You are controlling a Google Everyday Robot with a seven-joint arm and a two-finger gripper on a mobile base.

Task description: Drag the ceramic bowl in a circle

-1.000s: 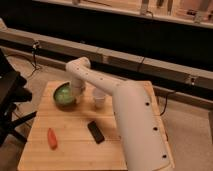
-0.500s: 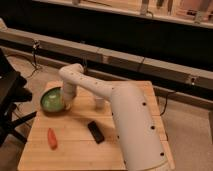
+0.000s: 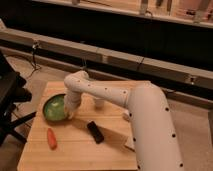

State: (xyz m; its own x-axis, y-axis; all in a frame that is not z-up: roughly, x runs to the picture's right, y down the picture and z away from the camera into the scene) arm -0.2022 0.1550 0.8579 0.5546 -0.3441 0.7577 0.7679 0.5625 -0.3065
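Note:
The green ceramic bowl sits on the left part of the wooden table, round and shallow with a lighter inside. My white arm reaches over from the right, and the gripper points down at the bowl's right rim, touching or just inside it. The small white cup stands just right of the arm, partly hidden behind it.
An orange carrot lies near the table's front left. A black rectangular object lies in the middle front. A dark chair or cart stands left of the table. A low ledge and wall run behind.
The bowl and gripper have moved left and towards the front of the table, away from the white cup. The carrot and black object have not moved.

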